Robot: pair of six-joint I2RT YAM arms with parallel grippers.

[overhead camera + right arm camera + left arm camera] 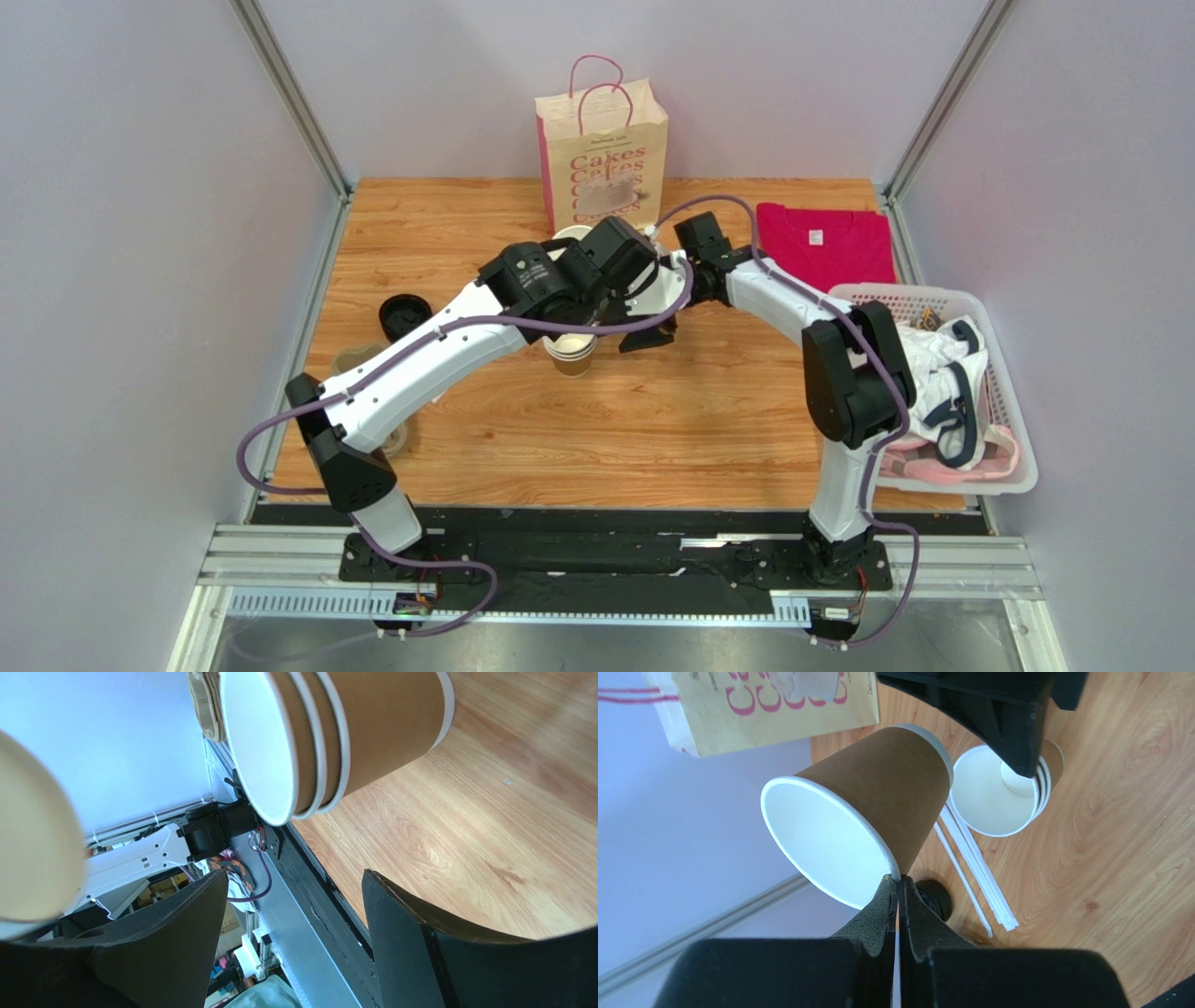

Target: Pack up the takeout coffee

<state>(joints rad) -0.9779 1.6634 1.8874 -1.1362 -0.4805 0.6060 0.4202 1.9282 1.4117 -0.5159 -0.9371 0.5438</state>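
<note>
We see the left pincer (898, 882) closed flat on the wall of one paper cup (878, 791), at one point of its white rim, one finger inside and one outside. This cup has no lid. It hangs above the far middle of the table (673, 420), just in front of the paper bag (603, 140). Its long axis is somewhat tilted, closer to standing than to lying. The mouth looks up, a little aslant, and the base points down to the table.

The right pincer (293, 875) stands wide open and holds nothing. The stack of cups (372, 728) is just ahead of its jaws, not between them. In the top view the stack stands on the table nearer to us than the held cup, and the right pincer is just to its right.

The black lid (404, 311) lies on the left part of the table, well apart from the held cup and beside the left forearm. We judge that the left arm is the nearer one to it, but that arm is occupied. In our judgement the coming move depends on the tilt: the cup's mouth already looks up, so it needs only a little levelling. A pinch at one point of the rim may let it swing.
</note>
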